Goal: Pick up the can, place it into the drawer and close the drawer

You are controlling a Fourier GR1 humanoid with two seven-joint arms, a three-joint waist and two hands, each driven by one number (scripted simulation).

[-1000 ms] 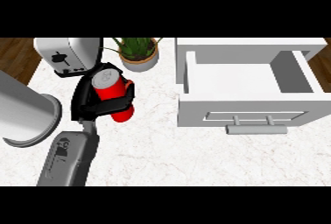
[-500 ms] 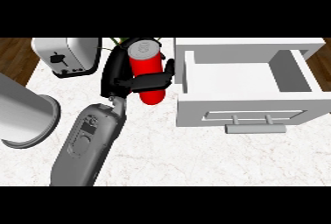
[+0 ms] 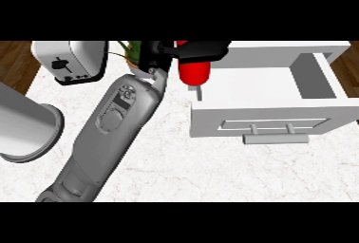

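So the pickup part looks done: the red can (image 3: 193,71) is off the counter (image 3: 210,166) and held up in the air, right at the left wall of the open drawer (image 3: 270,102). It hangs roughly upright, its lower end over the drawer's left rim, so it looks like it's about to go in but isn't in yet. What's left, as far as anyone can judge from this: get the can fully over the drawer's inside, let it down, release, then push the drawer front with its handle (image 3: 275,138) back in. The drawer is pulled well out, so closing is a whole step of its own.

The hand doing the work is the left hand (image 3: 184,50), coming up on a long grey forearm across the middle of the view. Its black fingers are curled around the top part of the can, hiding that end. The right hand doesn't show at all.

Other stuff around: a toaster (image 3: 70,61) at the upper left, a potted plant (image 3: 133,52) mostly hidden behind the hand, and a big grey cylinder (image 3: 24,128) at the left edge.
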